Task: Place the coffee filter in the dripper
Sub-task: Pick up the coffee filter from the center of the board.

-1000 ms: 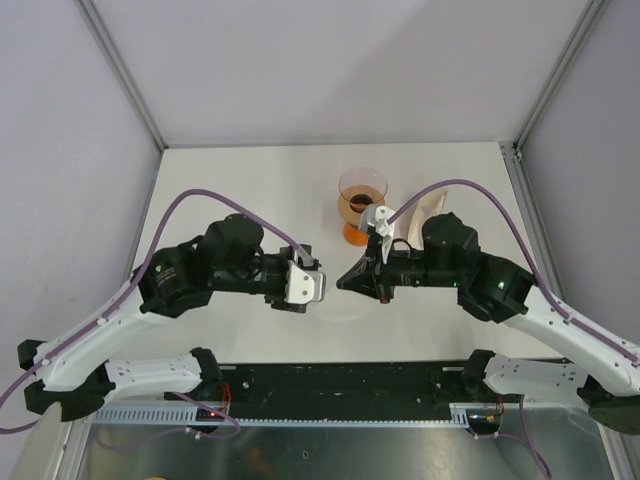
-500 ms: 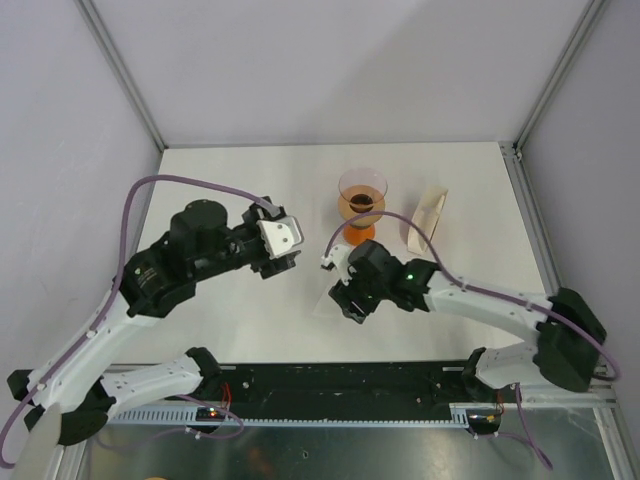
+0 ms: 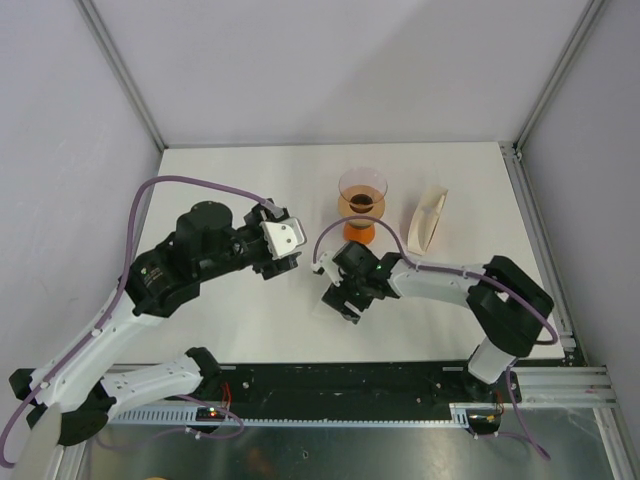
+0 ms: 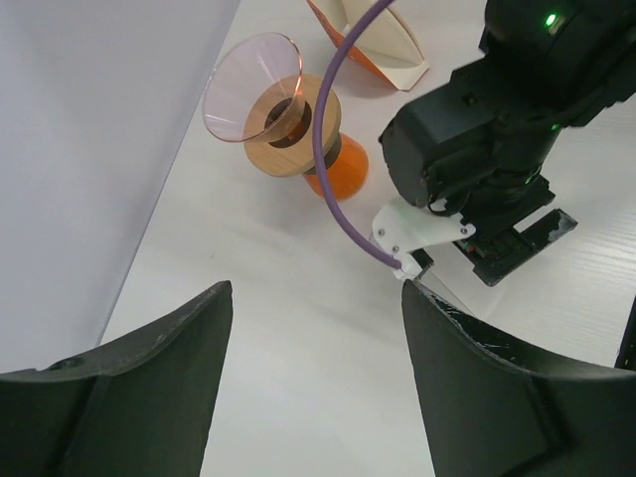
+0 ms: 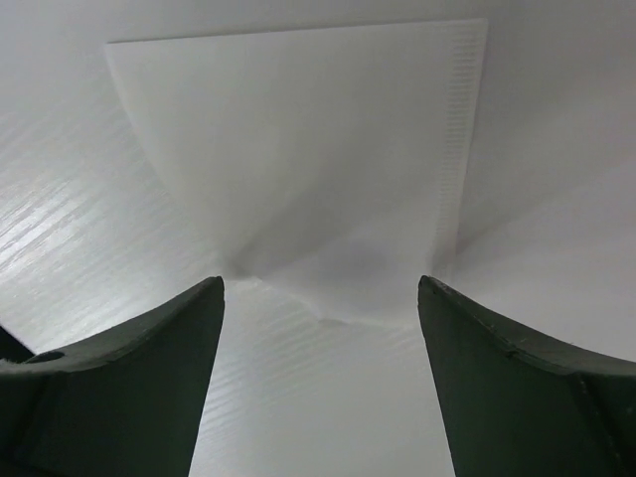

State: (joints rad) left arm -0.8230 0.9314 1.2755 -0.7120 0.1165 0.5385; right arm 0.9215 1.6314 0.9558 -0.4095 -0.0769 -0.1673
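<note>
The coffee filter (image 5: 298,149), a thin white paper fan, lies flat on the white table. Its narrow end reaches toward the gap of my right gripper (image 5: 318,288). That gripper is open and points down just above the table, holding nothing. In the top view the right gripper (image 3: 340,303) sits a little in front of the dripper (image 3: 362,188). The dripper is a clear pinkish funnel standing on a brown ring (image 4: 293,124) over an orange beaker (image 4: 340,169). My left gripper (image 3: 282,262) hangs open and empty left of the dripper (image 4: 253,84).
A thick cream bundle of filters (image 3: 428,218) lies to the right of the beaker. The right arm's purple cable (image 4: 328,149) loops across in front of the dripper in the left wrist view. Grey walls enclose the table on three sides.
My right gripper has opened and swung down over the table, where the filter now lies flat. The left arm drew back to the left and rear, then held still.
</note>
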